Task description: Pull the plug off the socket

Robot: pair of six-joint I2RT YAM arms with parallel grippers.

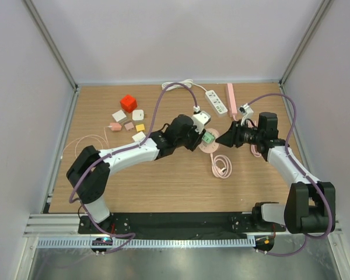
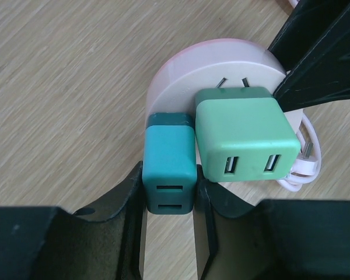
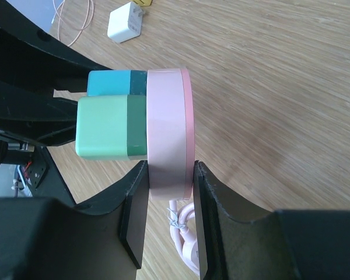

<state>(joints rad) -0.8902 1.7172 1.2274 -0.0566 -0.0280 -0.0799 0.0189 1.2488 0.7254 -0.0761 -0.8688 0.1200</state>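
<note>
We find the left gripper (image 2: 170,201) closed on the teal block-shaped plastic plug (image 2: 169,166), seemingly seated in the round pink plastic socket (image 3: 169,128), which the right gripper (image 3: 169,189) clamps by its rim, mid-way across the wooden table (image 1: 181,195). Extraction not yet done.
</note>
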